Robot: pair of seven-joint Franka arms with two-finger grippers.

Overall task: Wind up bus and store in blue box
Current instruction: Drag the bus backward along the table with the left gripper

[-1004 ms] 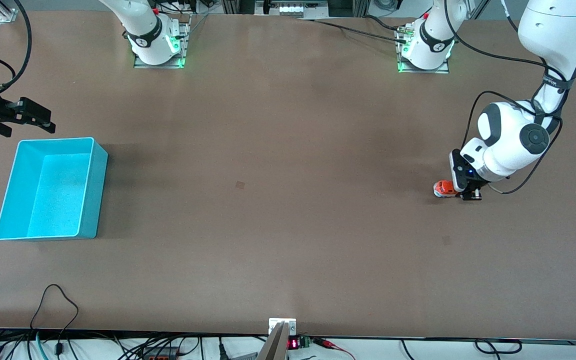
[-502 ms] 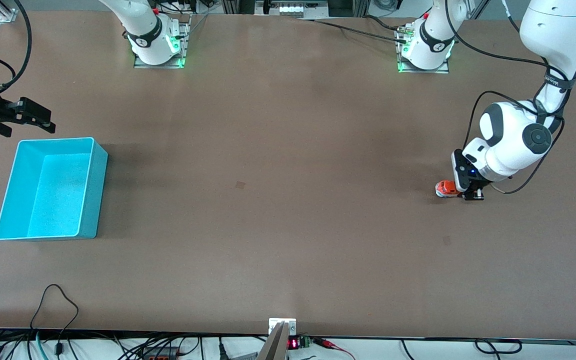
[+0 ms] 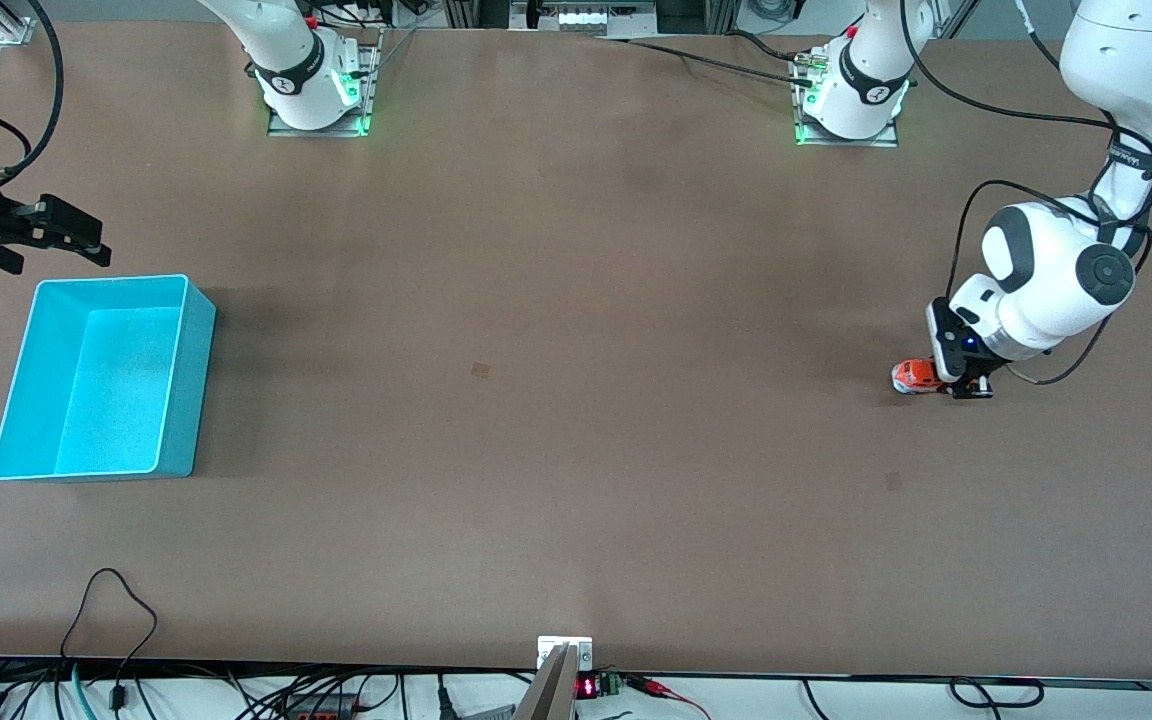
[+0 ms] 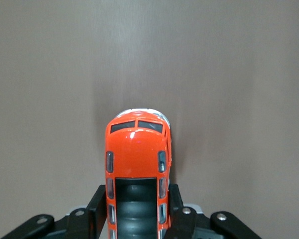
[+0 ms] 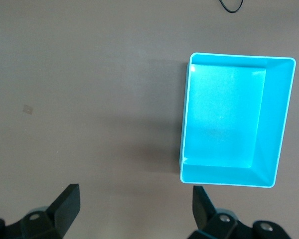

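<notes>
The small orange-red bus (image 3: 908,377) sits low on the table near the left arm's end, its white-grey front pointing toward the right arm's end. My left gripper (image 3: 928,381) is shut on the sides of its rear half. In the left wrist view the bus (image 4: 137,149) shows its dark roof panel between my black fingers (image 4: 100,199), with the left gripper (image 4: 138,201) clamped across it. The blue box (image 3: 188,400) stands empty at the right arm's end. My right gripper (image 3: 71,235) hangs open above the table beside the box, with the blue box (image 5: 274,124) ahead of the right gripper (image 5: 134,201).
Both arm bases (image 3: 314,95) stand along the table's edge farthest from the front camera. Cables (image 3: 116,610) and a small display unit (image 3: 566,660) lie at the edge nearest it. A small dark mark (image 3: 480,369) is on the table's middle.
My left gripper has slid the bus a short way along the table toward the left arm's end, tail first. The right arm has not moved.
</notes>
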